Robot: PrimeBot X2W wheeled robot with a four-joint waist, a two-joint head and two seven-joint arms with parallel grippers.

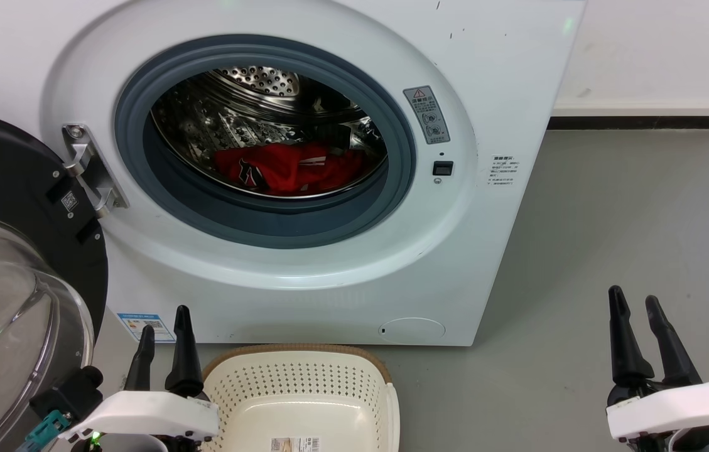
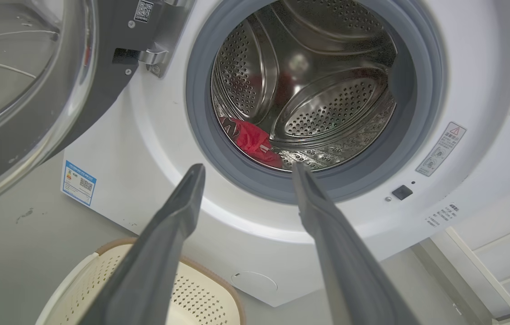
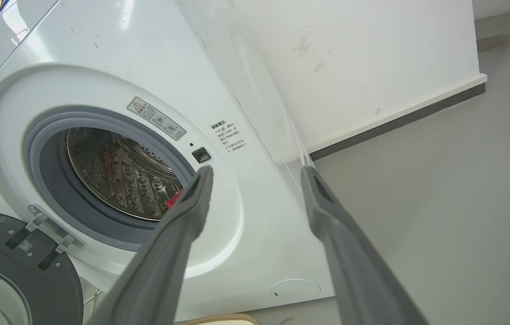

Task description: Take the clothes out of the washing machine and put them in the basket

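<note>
The glossy white washing machine (image 1: 304, 282) is standing with its black-rimmed glass door (image 1: 9, 188) swung open. The cream perforated basket (image 1: 304, 383), brown-rimmed, is sitting just before the machine. The crumpled red clothes (image 1: 291, 166) are lying in the machine's dimpled steel drum (image 1: 254, 81). My left gripper (image 1: 166, 320) and right gripper (image 1: 633, 296) are hovering before the machine, fingers spread, empty. The warning label (image 1: 426, 114) beside the machine's grey seal is showing print too small to read.

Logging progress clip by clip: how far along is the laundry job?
Done: the door is open. In hand: nothing; left hand and right hand are open and empty, outside the washing machine. To do: the red clothes lie in the drum; the basket looks empty.
</note>
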